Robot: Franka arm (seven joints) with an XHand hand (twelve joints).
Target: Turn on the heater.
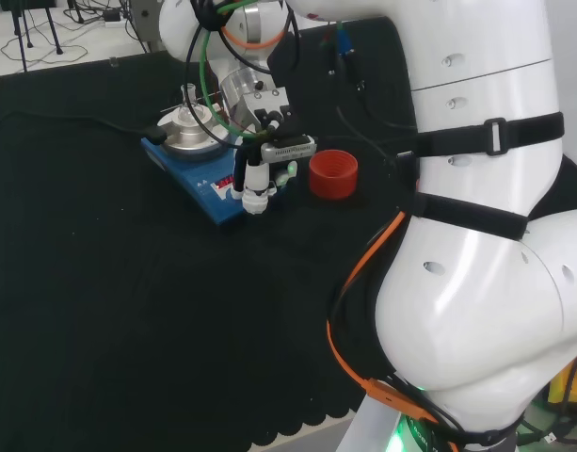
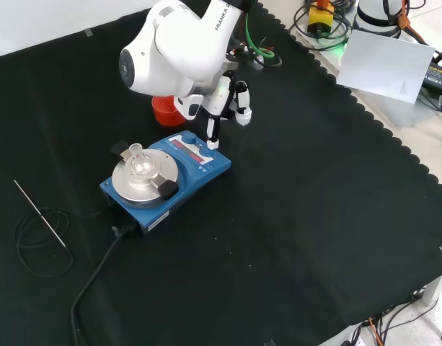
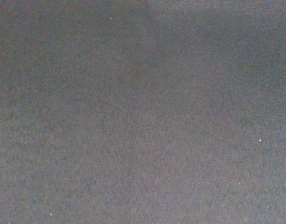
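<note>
Arm: the big white links [image 2: 174,47] lean over the far side of the heater in the front view and cover much of the wrist above it.
Heater: the blue heater [image 2: 166,180] sits on the black cloth [image 2: 314,216], its round metal plate [image 2: 143,175] on top with a small clear glass vessel [image 2: 138,160] standing on it; the control strip with red display [image 2: 190,151] runs along the heater's edge nearest the arm.
Red ring: a red ribbed ring [image 1: 333,173] stands just beside the heater, on the arm's side of it.
Hand: the hand [image 2: 219,115] hangs over the heater's control end, one finger [image 2: 212,137] held straight down with its tip at or just above the panel's corner, the others tucked back and holding nothing.
Doing it well: I'd judge the step to be pressing a switch, so the tip should come straight down on the control alone, without sliding the heater or shaking the glass on the plate.
Hard to make out: I can't tell whether the fingertip actually touches the panel, nor which button or knob lies under it.
Also unclear: what the glass vessel holds, if anything.
Wrist view: dark woven cloth [image 3: 143,112], nothing to judge the contact by.
</note>
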